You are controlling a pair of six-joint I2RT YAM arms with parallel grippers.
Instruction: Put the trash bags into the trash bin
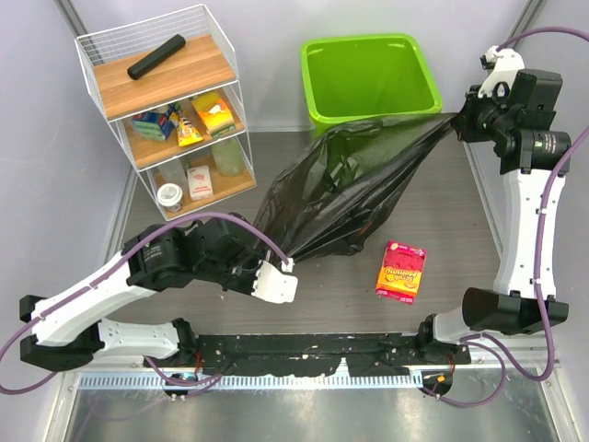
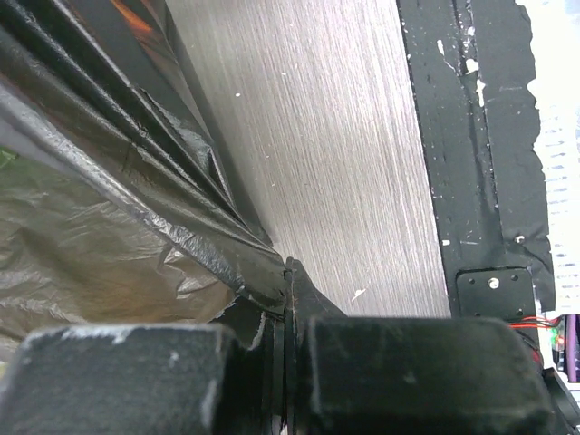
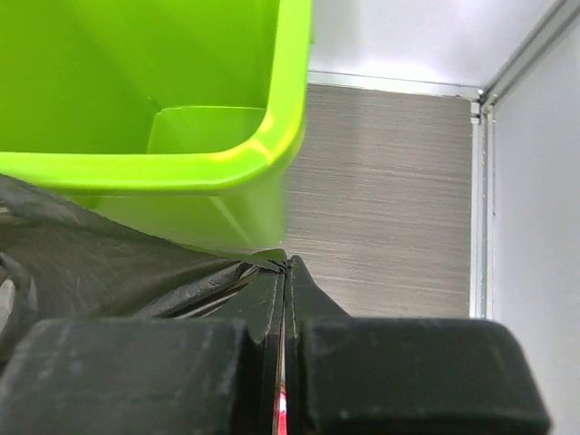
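A glossy black trash bag (image 1: 345,189) hangs stretched between my two grippers, sagging onto the table in front of the lime-green trash bin (image 1: 368,78). My left gripper (image 1: 289,264) is shut on the bag's near-left corner, well above the table; the wrist view shows crinkled black film (image 2: 136,199) pinched at the fingertips (image 2: 288,272). My right gripper (image 1: 453,120) is shut on the bag's far-right corner, just beside the bin's front right corner. In the right wrist view the bin's rim (image 3: 181,168) stands close above the pinched film (image 3: 109,263), with the gripper (image 3: 286,267) below it.
A white wire shelf (image 1: 170,110) stands at the back left, with a rolled black cylinder (image 1: 155,56) on its top board and small packages below. A red snack packet (image 1: 401,271) lies on the table near the right arm. Walls close in on both sides.
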